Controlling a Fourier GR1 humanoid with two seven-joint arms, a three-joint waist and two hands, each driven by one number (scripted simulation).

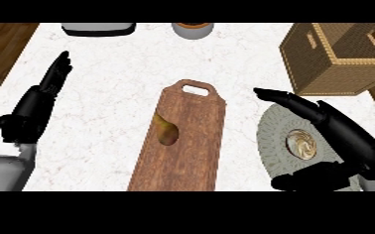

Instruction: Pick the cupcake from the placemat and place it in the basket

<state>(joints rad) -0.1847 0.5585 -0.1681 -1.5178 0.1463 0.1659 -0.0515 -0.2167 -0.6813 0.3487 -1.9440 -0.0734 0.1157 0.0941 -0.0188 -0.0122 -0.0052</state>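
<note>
The right hand (333,129) hangs open over the round placemat (275,139), fingers and thumb spread either side of the cupcake (301,144), gripping nothing. It looks like the reach-in step; next it must close, lift, and carry to the wicker basket (333,59) beyond the placemat.

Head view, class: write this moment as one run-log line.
right hand: open over cupcake | cupcake: on placemat | basket: beyond the placemat | left hand: open, resting at left edge

Kitchen counter — white marble top (110,109), wooden cutting board (187,144), wicker basket (330,59), round placemat (275,144)
</note>
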